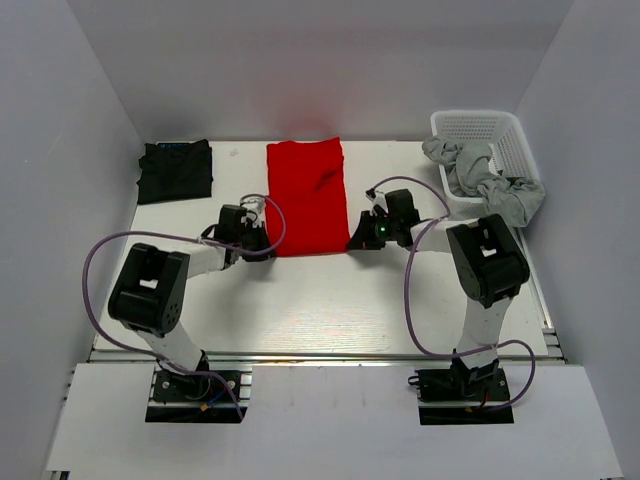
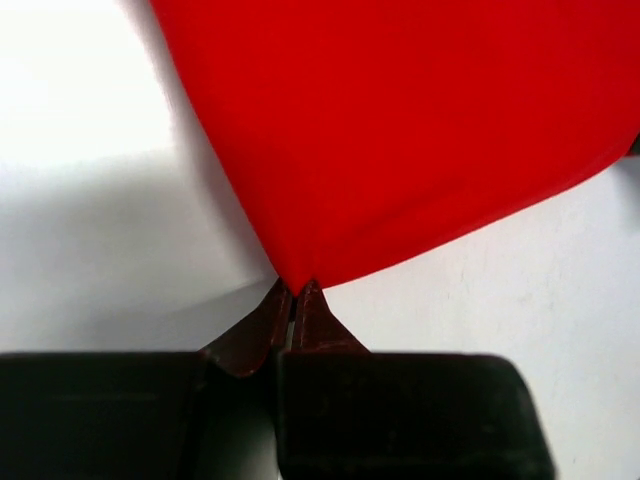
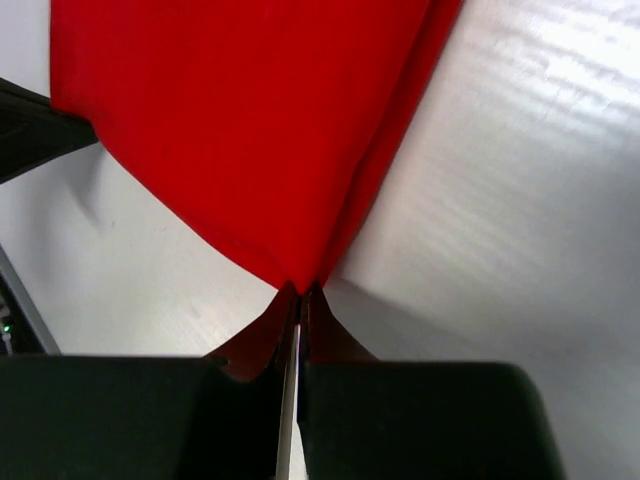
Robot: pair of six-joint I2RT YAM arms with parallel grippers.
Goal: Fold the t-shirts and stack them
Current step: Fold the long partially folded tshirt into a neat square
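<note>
Left pincer (image 2: 293,292), right pincer (image 3: 300,295) grip red t-shirt (image 1: 305,200), long axis front-to-back.

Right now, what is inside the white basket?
A crumpled grey cloth fills part of the white basket and spills over its rim. Whatever may lie under the cloth is covered.

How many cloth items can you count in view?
3: red t-shirt at centre; black t-shirt far left; grey cloth draped over the basket. More may hide inside.
</note>
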